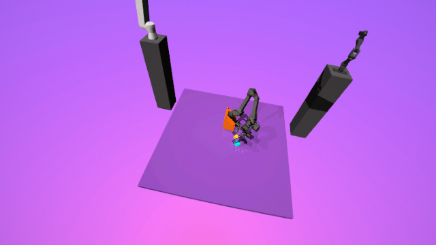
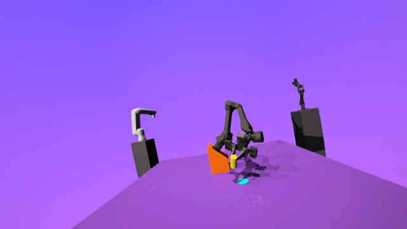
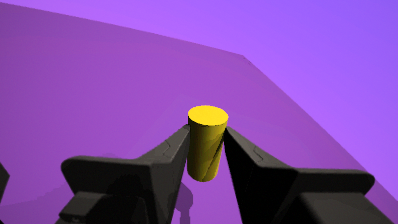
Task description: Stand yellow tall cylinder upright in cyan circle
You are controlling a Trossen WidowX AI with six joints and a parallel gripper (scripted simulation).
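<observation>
The yellow tall cylinder (image 1: 236, 137) (image 2: 233, 162) (image 3: 204, 147) is held about upright between the fingertips of my gripper (image 3: 207, 129), which is shut on it. In the exterior view it appears raised above the table. The cyan circle (image 1: 237, 143) (image 2: 243, 181) lies flat on the table, partly in shadow. In the exterior view it shows below and a little right of the cylinder. It is not visible in the wrist view. In the top view the fingers are small and partly hidden by the arm.
The orange wedge-shaped block (image 1: 228, 123) (image 2: 219, 162) stands beside the arm's base, close to the cylinder in the exterior view. Two dark pedestals (image 1: 157, 71) (image 1: 315, 102) with other arms stand beyond the purple table (image 1: 204, 177) (image 2: 178, 203).
</observation>
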